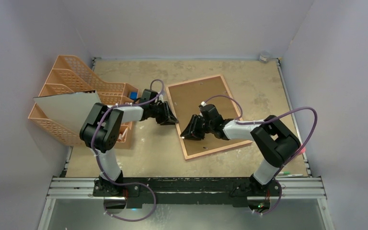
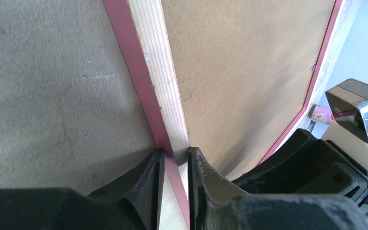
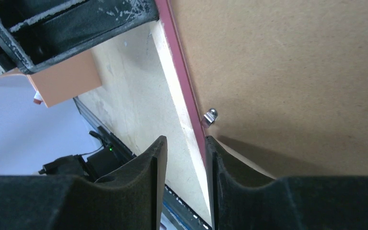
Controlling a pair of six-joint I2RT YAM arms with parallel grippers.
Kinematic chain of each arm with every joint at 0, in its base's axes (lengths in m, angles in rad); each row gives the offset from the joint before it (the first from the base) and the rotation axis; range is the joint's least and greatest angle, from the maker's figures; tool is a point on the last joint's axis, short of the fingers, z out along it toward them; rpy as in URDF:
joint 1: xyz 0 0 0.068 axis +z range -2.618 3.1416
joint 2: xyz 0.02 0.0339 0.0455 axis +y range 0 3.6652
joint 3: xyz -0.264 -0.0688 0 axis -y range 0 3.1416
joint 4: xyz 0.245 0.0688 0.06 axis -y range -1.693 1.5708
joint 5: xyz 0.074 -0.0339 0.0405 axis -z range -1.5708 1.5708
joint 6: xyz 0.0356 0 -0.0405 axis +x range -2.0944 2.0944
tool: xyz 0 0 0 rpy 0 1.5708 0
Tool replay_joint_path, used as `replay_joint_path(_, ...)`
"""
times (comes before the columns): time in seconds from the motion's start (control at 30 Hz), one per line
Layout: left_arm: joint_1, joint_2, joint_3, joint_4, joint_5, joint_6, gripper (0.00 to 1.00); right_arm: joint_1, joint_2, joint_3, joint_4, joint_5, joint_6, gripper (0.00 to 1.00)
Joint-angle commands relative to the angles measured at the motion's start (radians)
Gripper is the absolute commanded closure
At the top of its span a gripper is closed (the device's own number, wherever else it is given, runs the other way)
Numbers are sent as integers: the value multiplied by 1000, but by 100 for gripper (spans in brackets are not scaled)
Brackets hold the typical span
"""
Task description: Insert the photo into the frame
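Brown backing board (image 1: pixel 196 98) is seen uppermost; the frame (image 2: pixel 162 72) lies reverse side up, skewed, at mid-table (image 1: pixel 148 153); the left gripper (image 2: pixel 176 152) is clamped on the frame's left rim — pink border and wood strip pinched between its fingers; the right gripper (image 3: pixel 186 141) straddles the same side nearer the arm bases — whether it pinches cannot be told; a metal clip (image 3: pixel 211 116) is noted just beside it; an orange rack (image 1: pixel 72 72) stands far left.
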Motion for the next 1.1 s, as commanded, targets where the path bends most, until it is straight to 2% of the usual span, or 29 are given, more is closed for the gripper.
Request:
replay_joint_path(0.0,7,27,-21,-99,-161,72,77,1,-34,15,-34,53,18,61)
replay_joint_path(0.37,7,32,-23,-100,-148,74,78,1,40,29,7,40,18,62)
replay_joint_path(0.67,7,41,-31,-86,-131,61,83,2,68,3,139,44,50,63)
replay_joint_path(0.83,7,42,-33,-86,-132,58,84,1,69,-20,213,39,71,64)
replay_joint_path(1.07,7,30,-17,-104,-144,66,84,1,-20,-37,168,27,40,64)
